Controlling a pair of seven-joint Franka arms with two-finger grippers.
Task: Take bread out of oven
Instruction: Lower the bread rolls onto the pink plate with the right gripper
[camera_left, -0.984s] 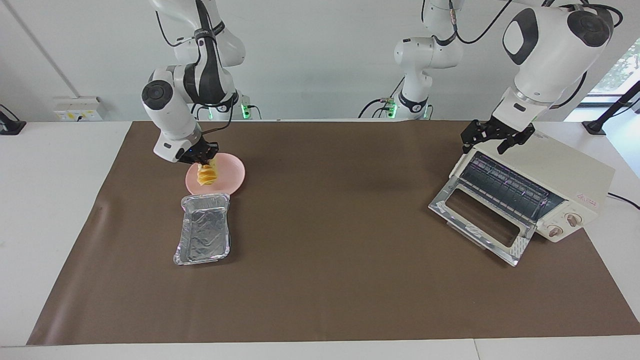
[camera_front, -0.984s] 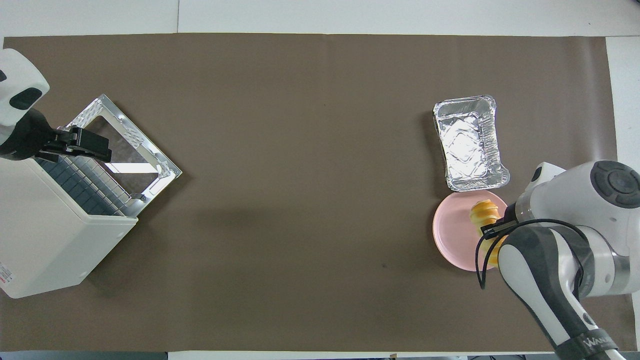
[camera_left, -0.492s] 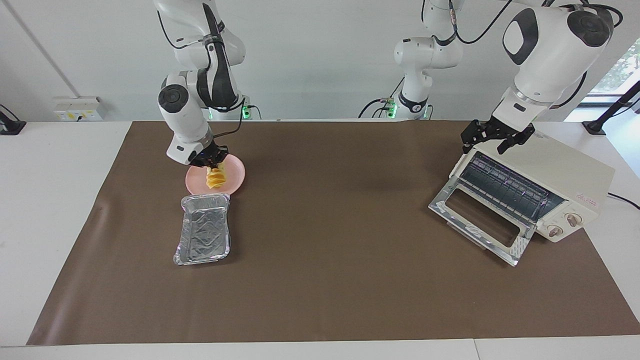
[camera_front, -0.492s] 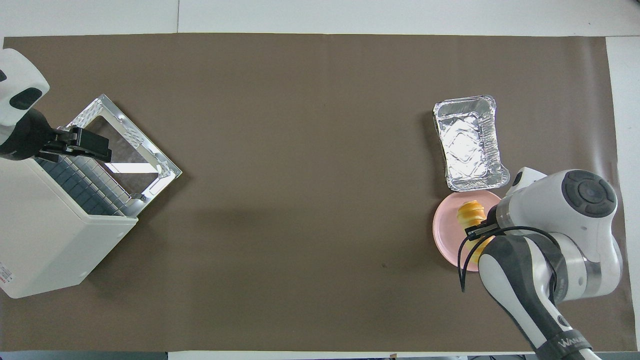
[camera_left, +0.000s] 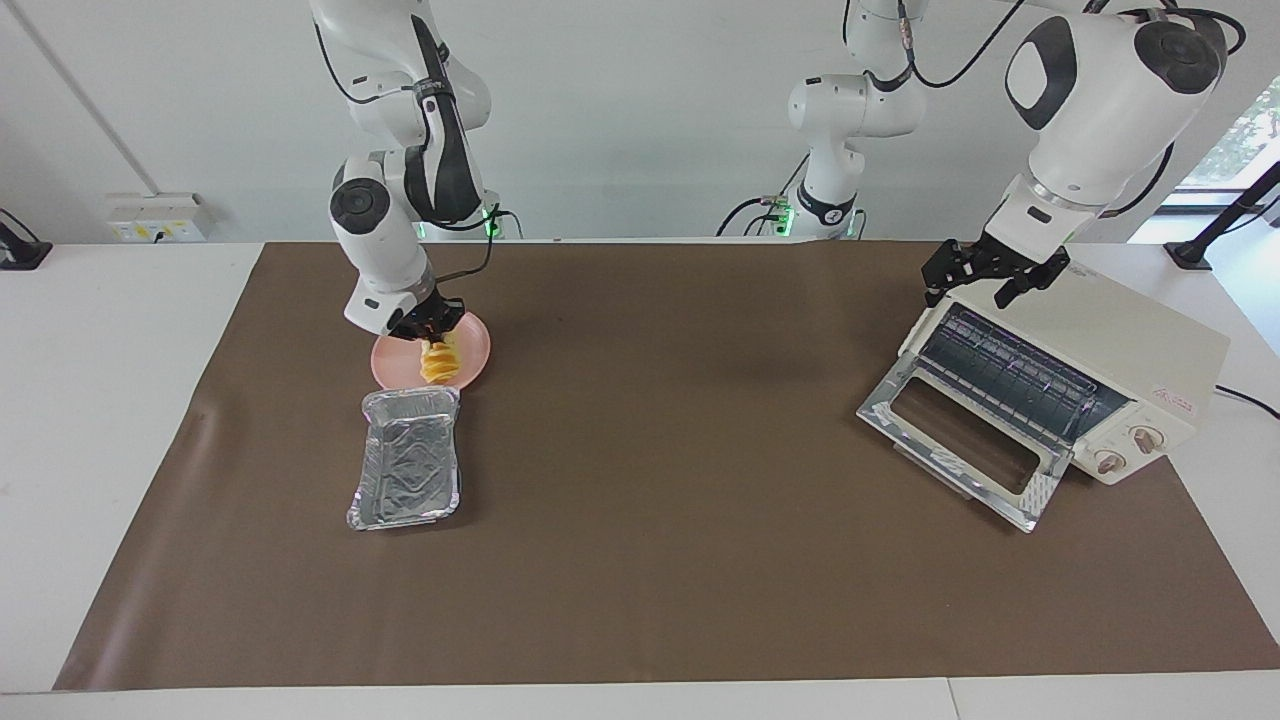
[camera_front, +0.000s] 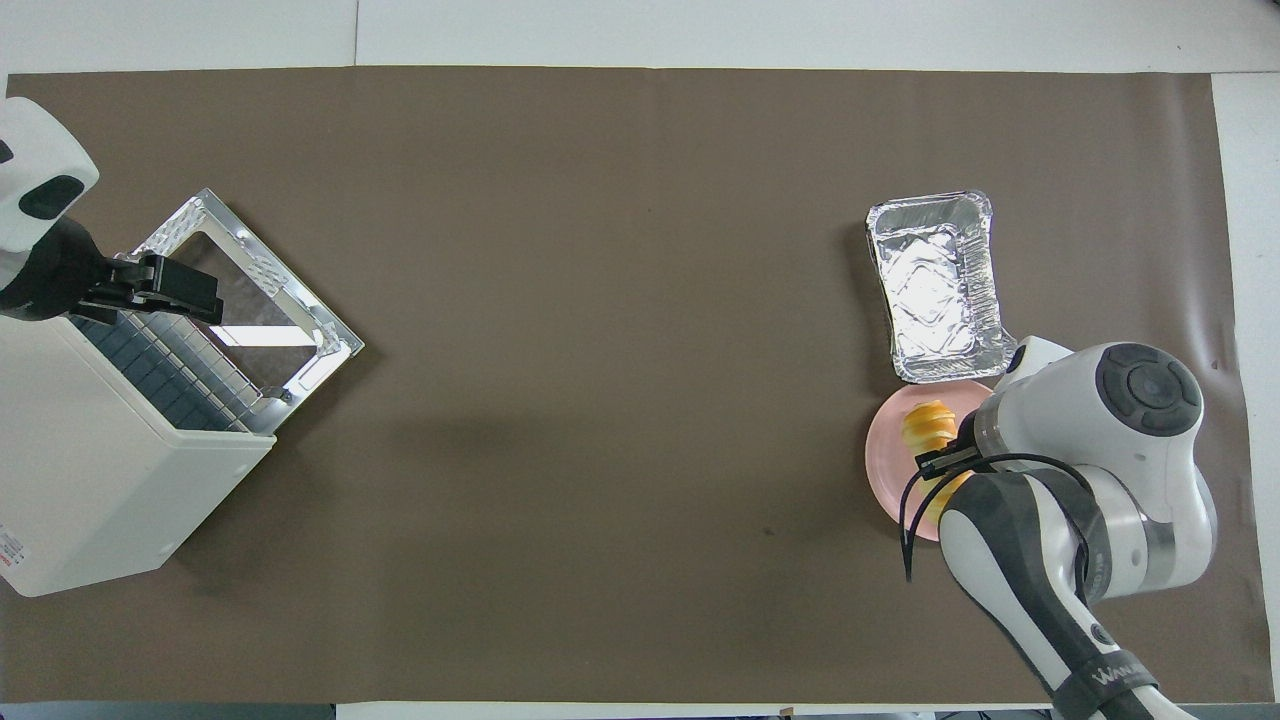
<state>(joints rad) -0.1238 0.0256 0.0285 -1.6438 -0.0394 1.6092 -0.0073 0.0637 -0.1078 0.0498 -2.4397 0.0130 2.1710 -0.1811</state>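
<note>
A: Now, item one, bread (camera_left: 438, 363). Location?

B: Clamped across its middle in the right gripper (camera_left: 427, 334), lying level over the pink plate (camera_left: 475, 350); whether its underside touches the plate I cannot tell. Already out of the oven (camera_left: 1100, 370).

A: Handling?

B: By the look, light, soft, a ridged crust that should not slip. Likely to dent under a hard pinch, and to swing when held by one end. Best hold: across the middle, fingers seated in a groove between segments.

A: Item two, oven.

B: At the left arm's end of the table, door (camera_left: 955, 440) folded down, rack bare as far as shows.

A: Left gripper (camera_left: 985, 275)?

B: Jaws apart, holding nothing, over the oven's top front edge; waiting.

A: Other stock?

B: Foil tray (camera_left: 405, 470), just beside the plate, farther from the robots.
</note>
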